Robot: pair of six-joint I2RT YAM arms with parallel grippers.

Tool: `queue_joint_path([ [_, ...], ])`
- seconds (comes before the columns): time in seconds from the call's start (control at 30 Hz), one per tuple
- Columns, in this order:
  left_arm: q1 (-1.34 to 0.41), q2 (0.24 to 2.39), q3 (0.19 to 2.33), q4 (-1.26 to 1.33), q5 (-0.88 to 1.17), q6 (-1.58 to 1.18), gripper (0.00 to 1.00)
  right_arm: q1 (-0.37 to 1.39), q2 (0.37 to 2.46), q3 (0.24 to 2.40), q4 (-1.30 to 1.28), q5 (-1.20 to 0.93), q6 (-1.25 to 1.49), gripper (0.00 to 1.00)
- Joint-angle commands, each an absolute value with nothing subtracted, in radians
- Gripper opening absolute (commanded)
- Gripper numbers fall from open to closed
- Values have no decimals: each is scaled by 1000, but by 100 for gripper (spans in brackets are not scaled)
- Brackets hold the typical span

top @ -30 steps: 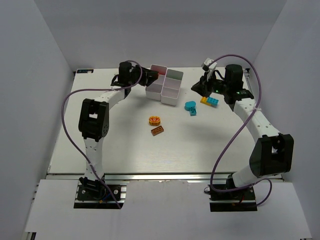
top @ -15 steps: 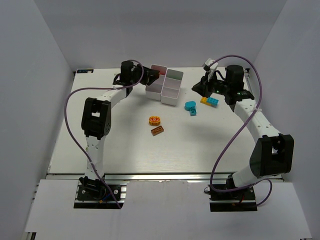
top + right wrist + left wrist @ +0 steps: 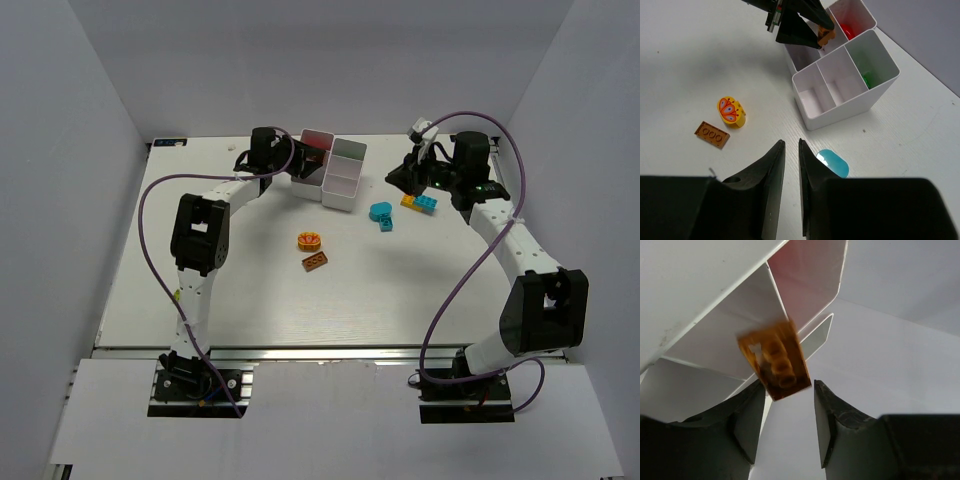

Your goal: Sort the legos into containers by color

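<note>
The white containers (image 3: 840, 112) stand near the far edge of the counter (image 3: 250, 300), about midway along it. The left hand (image 3: 789, 395) reaches over their far left compartment. An orange-brown brick (image 3: 775, 360) is at its fingertips, tilted and blurred, above the dividing walls. Its lower end sits level with the two tips, which stand a little apart. I cannot tell whether the fingers grip it or it is loose.

One far compartment holds a red piece (image 3: 847, 31), and the far right compartment holds a green piece (image 3: 869, 79). The other compartments that can be seen into look bare.

The right hand (image 3: 791, 143) hangs above the counter toward the far right corner, its fingers narrow with only a thin gap and nothing between them. Just beside it on the counter lies a yellow and blue stack (image 3: 420, 202). A cyan piece (image 3: 832, 162) lies near the containers' near right corner.

Around the middle of the counter sit a rounded yellow-orange piece with a butterfly print (image 3: 731, 111) and a flat brown three-stud plate (image 3: 712, 135). They are close together but apart, with the plate nearer the front edge.
</note>
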State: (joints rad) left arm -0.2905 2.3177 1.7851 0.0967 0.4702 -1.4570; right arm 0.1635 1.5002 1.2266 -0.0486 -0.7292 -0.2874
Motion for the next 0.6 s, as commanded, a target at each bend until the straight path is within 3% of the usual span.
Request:
queue_joint_path([
  [0.0,-293,2278,1824,86,460,-1447,54,158,1468,1216,-11,-758,-272,23],
  [0.3,-295,2244,1821,100,454,-1453,56,158,1470,1218,-11,-770,-264,23],
  [0.4,-291,2204,1827,115,459,-1451,50,158,1470,1229,-26,-791,-290,35],
  [0.43,-291,2189,1839,109,462,-1441,46,160,1470,1232,-35,-831,-305,48],
  [0.47,-290,2151,1842,92,474,-1402,28,158,1471,1238,-67,-865,-355,64],
  [0.57,-278,2070,1838,0,471,-1240,2,170,1477,1250,-152,-1052,-475,80],
])
